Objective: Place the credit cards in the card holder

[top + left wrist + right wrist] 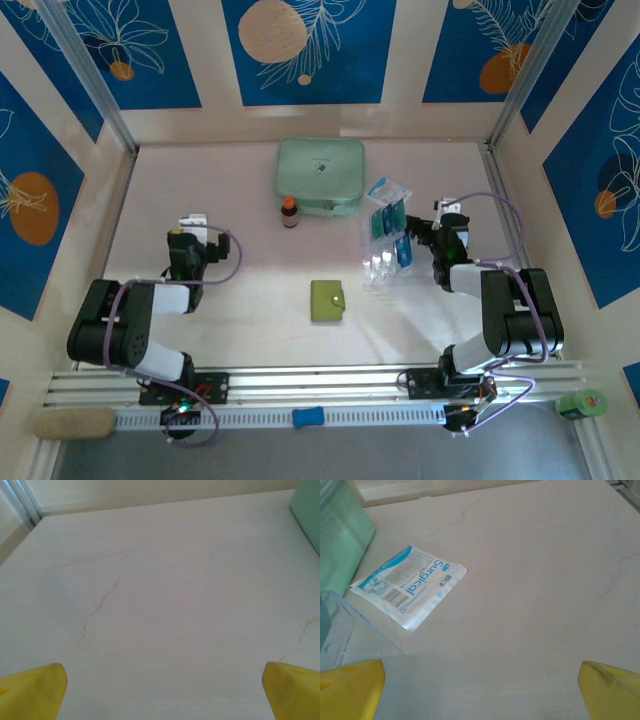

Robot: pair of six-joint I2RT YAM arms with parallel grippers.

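Observation:
The olive-green card holder (326,300) lies shut on the table, near the front centre. The credit cards (386,222), blue and teal, sit in a clear plastic stand (384,262) to its right and further back. My left gripper (194,222) is open over bare table at the left, far from both; its yellow fingertips (32,690) frame an empty surface. My right gripper (446,214) is open just right of the cards, and nothing lies between its fingertips (612,690). The stand's clear corner (350,630) shows at the left of the right wrist view.
A mint-green zip case (320,177) lies at the back centre, with a small brown bottle (289,212) in front of it. A white packet with blue print (410,585) lies between the case and the stand. Walls enclose the table on three sides.

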